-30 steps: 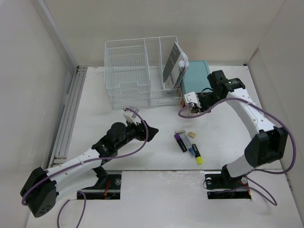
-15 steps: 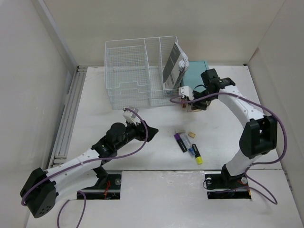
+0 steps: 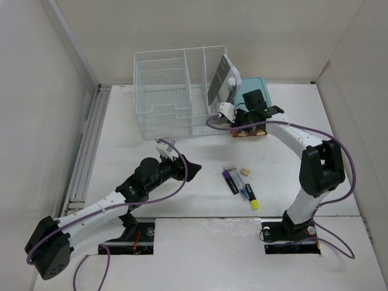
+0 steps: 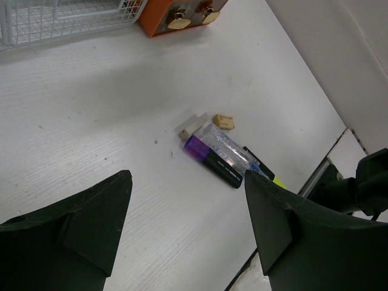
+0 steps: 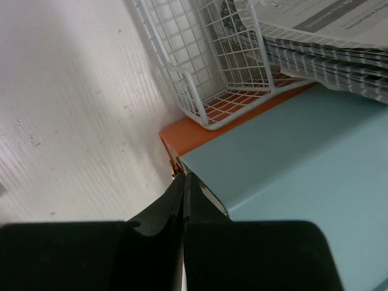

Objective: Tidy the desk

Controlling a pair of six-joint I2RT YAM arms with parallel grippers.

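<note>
My right gripper [image 5: 183,182] is clenched tight, and I see nothing between the fingers. Its tips sit right at the seam where the orange drawer front [image 5: 188,133] meets the teal box [image 5: 291,157]. The wire-mesh organizer [image 5: 200,60] is just beside, with papers [image 5: 315,30] in it. My left gripper [image 4: 188,176] is released, jaws wide and empty, above the desk [image 4: 91,121]. The white desk lies under both arms. On it, close together, are a purple marker [image 4: 209,159], a tan block [image 4: 223,121] and a yellow highlighter [image 3: 250,196].
</note>
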